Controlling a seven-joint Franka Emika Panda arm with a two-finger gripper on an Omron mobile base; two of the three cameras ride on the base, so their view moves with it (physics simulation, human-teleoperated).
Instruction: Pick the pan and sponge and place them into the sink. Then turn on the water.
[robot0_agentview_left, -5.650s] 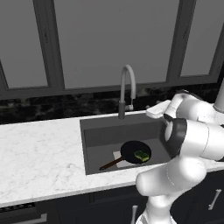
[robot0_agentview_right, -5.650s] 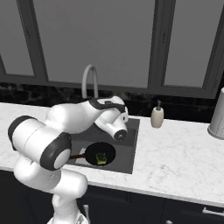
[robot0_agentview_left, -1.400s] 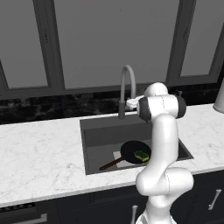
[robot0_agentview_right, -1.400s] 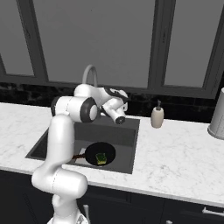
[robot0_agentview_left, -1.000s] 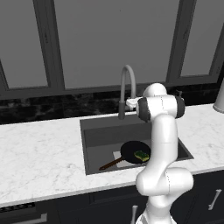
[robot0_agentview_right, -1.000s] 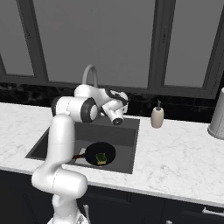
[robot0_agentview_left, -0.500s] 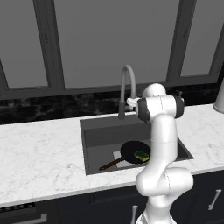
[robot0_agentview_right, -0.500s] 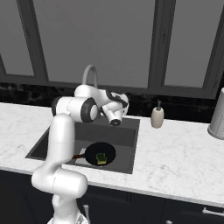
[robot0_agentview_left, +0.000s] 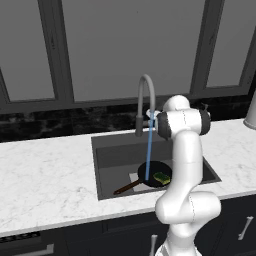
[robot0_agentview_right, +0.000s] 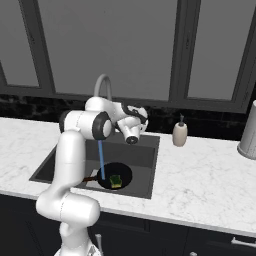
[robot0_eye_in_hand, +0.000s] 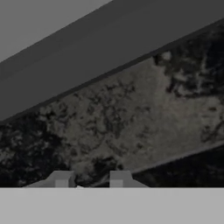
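Note:
The black pan (robot0_agentview_left: 153, 173) lies in the dark sink (robot0_agentview_left: 112, 156), its reddish-brown handle (robot0_agentview_left: 126, 187) pointing front-left. On the pan's right side rests the yellow-green sponge (robot0_agentview_left: 161, 177). A thin blue stream of water (robot0_agentview_left: 149, 145) falls from the grey gooseneck faucet (robot0_agentview_left: 144, 98) into the pan. From the right base view, pan (robot0_agentview_right: 114, 175), sponge (robot0_agentview_right: 116, 180), water (robot0_agentview_right: 102, 160) and faucet (robot0_agentview_right: 102, 83) look the same. My gripper (robot0_eye_in_hand: 90, 178) faces the dark backsplash, a gap between its fingertips and nothing held. The hand (robot0_agentview_right: 133, 123) hovers above the sink's back edge, right of the faucet.
A beige soap dispenser (robot0_agentview_right: 179, 134) stands on the white marble counter (robot0_agentview_right: 200, 185) behind the sink's right corner. A grey metal canister (robot0_agentview_right: 248, 131) is at the far right. Dark windows and a black backsplash (robot0_agentview_left: 60, 122) rise behind the counter.
The blue stream now runs from the faucet into the pan; before, no water fell. My hand has edged slightly toward the faucet. Pan and sponge have not moved.

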